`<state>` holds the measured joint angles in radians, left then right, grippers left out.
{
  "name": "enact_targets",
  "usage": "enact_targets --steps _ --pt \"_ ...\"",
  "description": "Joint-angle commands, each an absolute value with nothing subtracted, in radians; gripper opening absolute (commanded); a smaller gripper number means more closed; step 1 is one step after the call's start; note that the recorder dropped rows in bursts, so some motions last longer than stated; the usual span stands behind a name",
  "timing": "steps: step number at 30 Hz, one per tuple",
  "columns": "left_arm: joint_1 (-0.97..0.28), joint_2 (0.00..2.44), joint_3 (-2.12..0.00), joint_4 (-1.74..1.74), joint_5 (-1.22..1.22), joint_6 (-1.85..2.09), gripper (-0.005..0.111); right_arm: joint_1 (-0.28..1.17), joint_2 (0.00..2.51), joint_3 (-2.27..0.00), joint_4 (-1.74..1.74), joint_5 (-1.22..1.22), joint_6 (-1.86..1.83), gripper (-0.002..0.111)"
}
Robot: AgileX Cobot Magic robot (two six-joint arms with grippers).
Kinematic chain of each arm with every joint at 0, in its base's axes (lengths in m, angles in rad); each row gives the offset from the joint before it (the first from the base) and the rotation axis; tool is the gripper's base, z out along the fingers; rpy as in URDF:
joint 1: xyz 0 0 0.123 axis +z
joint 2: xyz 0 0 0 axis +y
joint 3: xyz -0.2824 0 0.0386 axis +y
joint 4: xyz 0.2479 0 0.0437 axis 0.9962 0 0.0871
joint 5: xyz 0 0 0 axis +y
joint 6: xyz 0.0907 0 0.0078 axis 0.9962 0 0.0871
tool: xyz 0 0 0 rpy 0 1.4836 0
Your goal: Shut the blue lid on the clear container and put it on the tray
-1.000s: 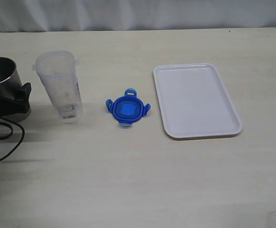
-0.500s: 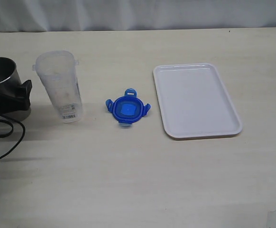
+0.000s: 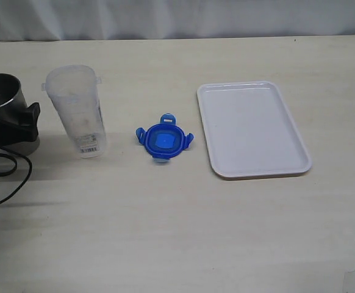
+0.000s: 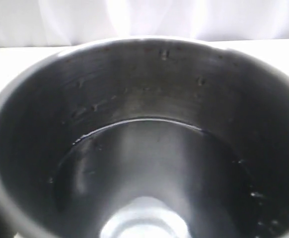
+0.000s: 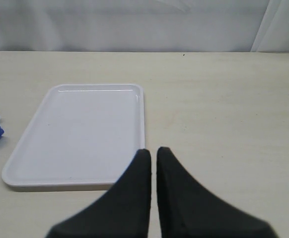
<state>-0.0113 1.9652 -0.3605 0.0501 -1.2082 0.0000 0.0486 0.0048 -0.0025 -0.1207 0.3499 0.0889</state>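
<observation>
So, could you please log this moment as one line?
blue lid: on table, off | clear container: upright, unlidded, off tray | right tool: shut

Pale table [image 3: 177, 232], upright clear container [image 3: 77, 113], blue lid [image 3: 164, 140], white tray [image 3: 251, 128], metal cup [image 3: 0, 104]

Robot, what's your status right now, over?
Right gripper shut, empty, near the tray. Left gripper at the metal cup, grip unclear. Blue lid off, flat on table between clear container and tray. Nothing blocks the lid.
</observation>
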Motion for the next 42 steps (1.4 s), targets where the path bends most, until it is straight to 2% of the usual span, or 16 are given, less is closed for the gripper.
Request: enact_targets --steps 1,38,40,42 --pt "-0.013 1.966 -0.363 0.052 -1.221 0.000 0.104 0.050 0.000 0.000 -0.118 0.346 0.083 0.004" --pt "-0.013 1.966 -0.363 0.041 -1.221 0.000 0.104 0.050 0.000 0.000 -0.118 0.346 0.083 0.004" --pt "-0.013 1.966 -0.363 0.041 -1.221 0.000 0.100 0.050 0.000 0.000 -0.118 0.346 0.083 0.004" --pt "-0.013 1.966 -0.363 0.041 -1.221 0.000 0.088 0.050 0.000 0.000 -0.118 0.346 0.083 0.004"
